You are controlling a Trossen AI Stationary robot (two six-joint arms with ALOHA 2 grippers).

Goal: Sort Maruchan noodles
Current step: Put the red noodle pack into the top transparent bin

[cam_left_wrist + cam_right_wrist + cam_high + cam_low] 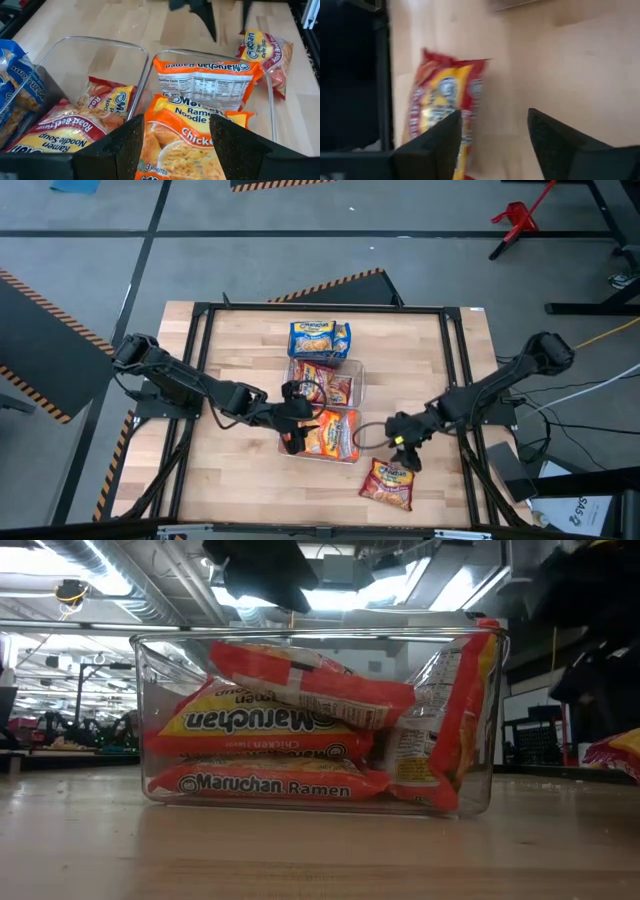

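Nearly sorted: bins filled; 1 red-and-yellow Maruchan packet (388, 483) lies loose on the surface (240, 480). Right tool (405, 451) and left tool (292, 442), fingers apart.

The high view looks straight down on the whole table (240, 360). The low view sits level, close against the clear bin (160, 720). Both wrist views face downward, nearby.

The red-and-yellow packet (440, 110) is blurred, its lower end hidden behind the right gripper (492, 145).
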